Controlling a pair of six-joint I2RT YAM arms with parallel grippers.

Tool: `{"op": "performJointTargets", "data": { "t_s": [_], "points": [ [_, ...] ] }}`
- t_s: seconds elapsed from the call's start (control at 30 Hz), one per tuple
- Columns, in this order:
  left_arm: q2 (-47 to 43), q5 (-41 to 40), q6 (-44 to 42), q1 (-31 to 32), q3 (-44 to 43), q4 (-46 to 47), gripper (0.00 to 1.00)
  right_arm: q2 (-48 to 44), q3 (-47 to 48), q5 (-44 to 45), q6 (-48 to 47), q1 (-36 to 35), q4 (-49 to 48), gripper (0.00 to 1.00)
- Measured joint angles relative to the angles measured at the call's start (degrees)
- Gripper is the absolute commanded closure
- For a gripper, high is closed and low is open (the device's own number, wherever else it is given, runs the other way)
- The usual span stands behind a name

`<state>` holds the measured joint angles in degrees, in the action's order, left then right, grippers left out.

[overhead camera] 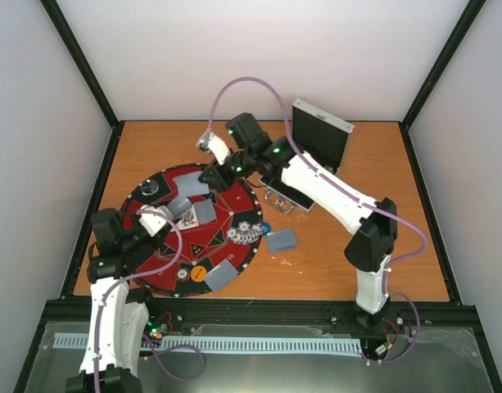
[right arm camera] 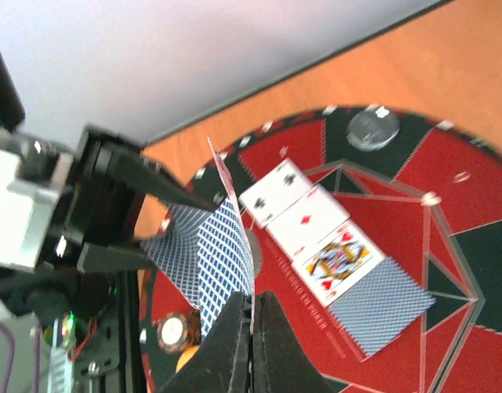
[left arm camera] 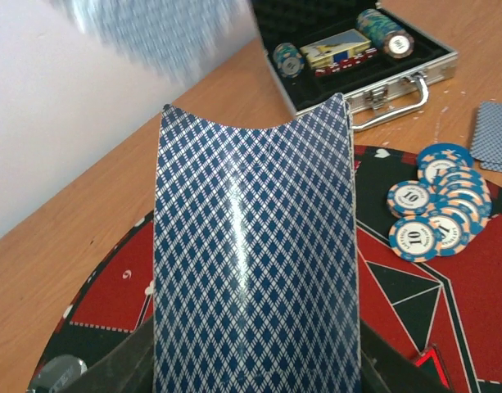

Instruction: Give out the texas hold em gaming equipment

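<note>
A wooden surface [overhead camera: 357, 246] is enclosed by plain white walls [overhead camera: 234, 57] and a black frame. Its left half is covered by a large round red-and-black mat [overhead camera: 234, 214]. A silver case [overhead camera: 320, 139] is stood open just beyond the mat's far right edge.

Both arms are brought together over the far part of the mat. A bowed pack of cards [left arm camera: 255, 262] is clamped by its two long sides between the fingers of the left hand [right arm camera: 181, 231], blue-patterned back uppermost and raised off the mat. The fingers of the right hand [right arm camera: 251, 323] are pressed together on the near end of a single card [right arm camera: 224, 182]. This card is seen almost edge-on, held apart from the pack.

Three face-up cards [right arm camera: 308, 229] are laid in an overlapping row near the mat's middle, with a face-down card [right arm camera: 382, 307] at the end of the row. They can be read only from the right wrist. A small pile of cards [overhead camera: 281, 239] is left on the bare wood just off the mat's right edge.

A cluster of blue-and-peach chips [left arm camera: 439, 209] is spread at the mat's right rim. Their "10" marks, and further chip stacks [left arm camera: 387, 33] inside the case, are shown only by the left wrist. A clear disc [right arm camera: 373, 129] is set at the mat's far rim.
</note>
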<state>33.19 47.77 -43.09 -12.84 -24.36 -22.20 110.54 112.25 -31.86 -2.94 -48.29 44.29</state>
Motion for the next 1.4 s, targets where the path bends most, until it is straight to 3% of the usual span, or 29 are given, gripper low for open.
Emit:
{"op": "performJointTargets", "data": {
  "t_s": [0.1,0.37,0.53,0.7,0.97,1.4],
  "points": [
    [0.0,-2.6,3.8,0.0,0.9,2.4,0.60,-3.7,-3.0,0.8,5.6,2.5,-6.2,0.97],
    [-0.2,-11.4,13.0,0.0,2.9,8.0,0.60,-15.3,-27.0,23.1,32.7,5.0,-27.9,0.97],
    [-0.6,-14.6,18.3,0.0,2.8,11.0,0.60,-12.9,-41.2,36.3,50.6,3.9,-36.2,0.97],
    [-1.3,-14.7,21.3,0.0,2.5,13.1,0.60,-5.6,-42.4,43.8,63.5,1.5,-39.3,0.97],
    [-1.6,-14.8,22.2,0.0,2.5,13.7,0.60,2.8,-38.4,42.7,73.5,-2.3,-41.5,0.97],
    [-2.1,-14.7,22.2,0.0,2.5,14.5,0.60,7.7,-40.4,35.5,87.6,-3.6,-43.3,0.97]
  ]
}}
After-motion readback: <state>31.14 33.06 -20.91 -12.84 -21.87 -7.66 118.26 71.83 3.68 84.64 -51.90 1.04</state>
